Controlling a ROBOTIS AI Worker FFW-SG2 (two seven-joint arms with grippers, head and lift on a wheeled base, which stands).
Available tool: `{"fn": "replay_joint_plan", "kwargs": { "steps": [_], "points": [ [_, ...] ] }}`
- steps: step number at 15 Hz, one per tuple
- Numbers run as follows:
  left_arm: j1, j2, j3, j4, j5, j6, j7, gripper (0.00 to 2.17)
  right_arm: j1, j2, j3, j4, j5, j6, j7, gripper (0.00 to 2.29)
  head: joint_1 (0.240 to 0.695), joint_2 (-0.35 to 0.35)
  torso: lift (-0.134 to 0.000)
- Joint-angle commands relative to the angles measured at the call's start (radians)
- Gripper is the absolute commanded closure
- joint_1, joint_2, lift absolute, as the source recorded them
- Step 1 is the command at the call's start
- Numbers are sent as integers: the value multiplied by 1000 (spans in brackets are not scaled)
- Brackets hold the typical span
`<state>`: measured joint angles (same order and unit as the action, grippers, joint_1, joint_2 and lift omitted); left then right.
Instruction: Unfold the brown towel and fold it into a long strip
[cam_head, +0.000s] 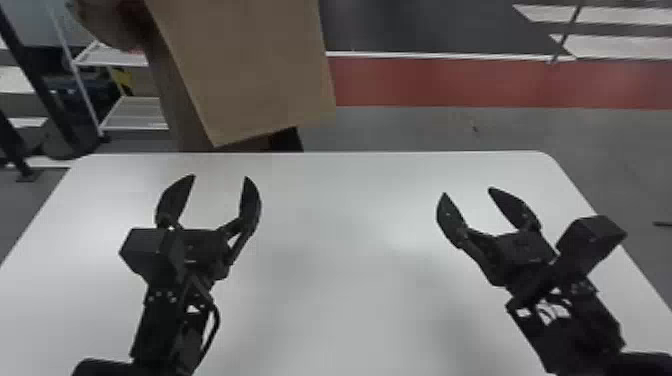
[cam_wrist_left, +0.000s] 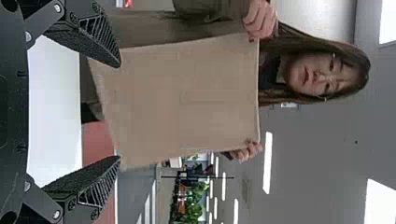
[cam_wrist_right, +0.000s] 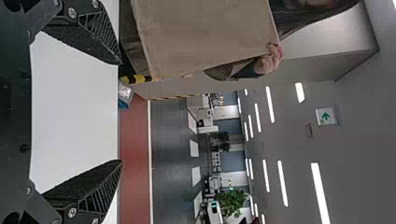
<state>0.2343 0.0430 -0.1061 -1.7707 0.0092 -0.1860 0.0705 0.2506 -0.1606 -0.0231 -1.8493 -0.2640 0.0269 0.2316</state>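
Evidently, in the head view the brown towel hangs spread just beyond the far edge of the white counter, while the left pincer and right pincer stand wide and empty above it. The left wrist view shows a person's hands holding the towel by its upper corners; both arms had best wait until it lies on the counter. In the right wrist view one hand grips a corner, so closing early would probably snag cloth.
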Motion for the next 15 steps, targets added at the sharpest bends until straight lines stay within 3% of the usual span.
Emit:
{"fn": "replay_joint_plan", "kwargs": {
  "steps": [1,15],
  "points": [
    [-4,0,0,2,0,1,0,205,-4,4,0,1,3,0,0,137,695,-34,-122],
    [-26,2,6,27,8,1,0,205,-30,7,6,25,5,-3,0,137,695,-27,-122]
  ]
}}
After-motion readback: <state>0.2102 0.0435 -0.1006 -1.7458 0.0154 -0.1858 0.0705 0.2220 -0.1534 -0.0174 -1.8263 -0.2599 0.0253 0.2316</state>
